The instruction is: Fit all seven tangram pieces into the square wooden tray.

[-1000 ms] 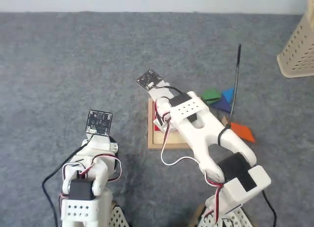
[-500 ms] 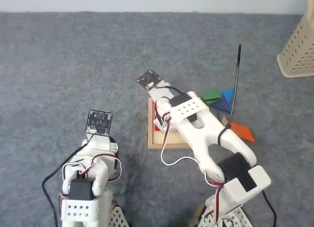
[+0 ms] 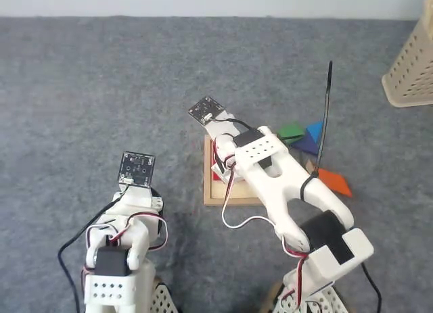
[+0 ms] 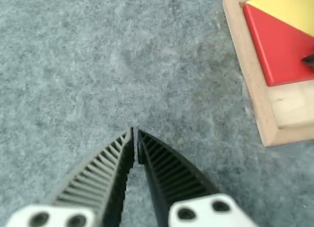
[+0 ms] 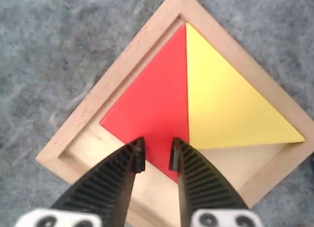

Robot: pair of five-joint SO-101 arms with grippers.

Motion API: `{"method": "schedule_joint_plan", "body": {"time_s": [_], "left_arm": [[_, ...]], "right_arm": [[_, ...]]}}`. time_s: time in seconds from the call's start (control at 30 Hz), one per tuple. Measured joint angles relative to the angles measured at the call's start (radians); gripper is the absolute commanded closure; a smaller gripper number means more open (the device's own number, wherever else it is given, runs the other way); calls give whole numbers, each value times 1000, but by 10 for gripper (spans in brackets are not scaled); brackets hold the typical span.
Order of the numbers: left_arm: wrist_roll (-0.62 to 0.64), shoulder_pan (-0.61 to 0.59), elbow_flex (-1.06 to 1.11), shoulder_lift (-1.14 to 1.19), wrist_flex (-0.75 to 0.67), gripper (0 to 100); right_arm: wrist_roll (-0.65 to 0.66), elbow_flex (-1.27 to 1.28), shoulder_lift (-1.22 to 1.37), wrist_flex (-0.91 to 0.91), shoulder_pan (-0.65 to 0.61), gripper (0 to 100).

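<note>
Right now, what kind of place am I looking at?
Probably a robot practice table: white left arm and right arm side by side, a grey mat, and a wooden tray with puzzle pieces.

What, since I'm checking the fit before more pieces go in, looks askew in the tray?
The red triangle looks turned the wrong way. A short side lies along the wall of the tray, and its long side runs past the corner of the yellow triangle, leaving a tray corner bare.
</note>
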Motion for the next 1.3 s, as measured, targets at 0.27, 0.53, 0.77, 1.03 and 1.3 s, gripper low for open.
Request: {"method": "schedule_joint_plan", "body": {"time_s": [0.27, 0.53, 0.77, 1.03, 1.3], "left_arm": [[0, 0, 0, 0, 0, 989], [0, 0, 0, 0, 0, 989], [0, 0, 0, 0, 0, 989], [0, 0, 0, 0, 0, 989], [0, 0, 0, 0, 0, 989]], "right_arm": [[0, 123, -107, -31, 2, 902], [2, 129, -121, -31, 35, 902], [2, 147, -192, -20, 49, 902], [-3, 161, -331, -48, -12, 816], [35, 100, -160, -66, -80, 786]]}}
